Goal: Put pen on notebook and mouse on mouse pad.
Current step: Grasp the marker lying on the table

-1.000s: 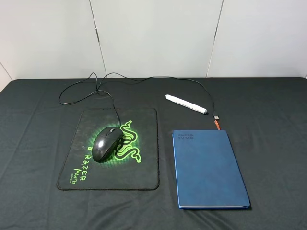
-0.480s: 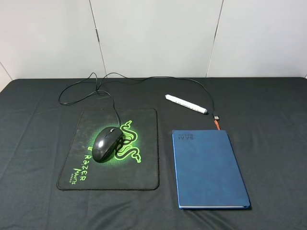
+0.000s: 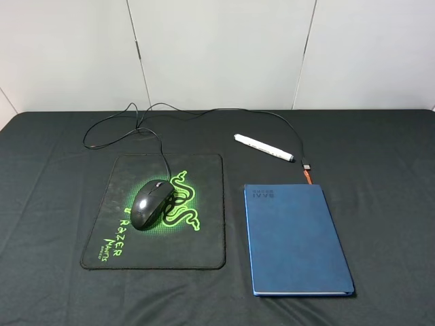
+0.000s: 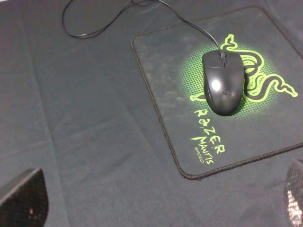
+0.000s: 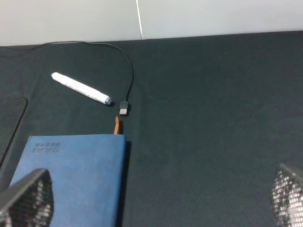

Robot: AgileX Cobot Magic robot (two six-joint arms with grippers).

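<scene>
The black mouse (image 3: pixel 151 203) rests on the black mouse pad (image 3: pixel 204 238), over its green logo; the mouse (image 4: pixel 223 82) and pad (image 4: pixel 165 61) also show in the left wrist view. The white pen (image 3: pixel 264 147) lies on the cloth beyond the dark blue notebook (image 3: pixel 296 238), apart from it. The right wrist view shows the pen (image 5: pixel 81 88) and notebook (image 5: pixel 71 175). My left gripper (image 4: pixel 163 194) hangs open high up, short of the pad. My right gripper (image 5: pixel 161 189) is open high up, short of the notebook. Neither arm appears in the high view.
The mouse's thin cable (image 3: pixel 204 112) loops across the back of the black-clothed table (image 3: pixel 387 204) and ends in a USB plug (image 5: pixel 123 111) close to the notebook's orange ribbon (image 5: pixel 116 126). A white wall (image 3: pixel 217 47) closes the far side.
</scene>
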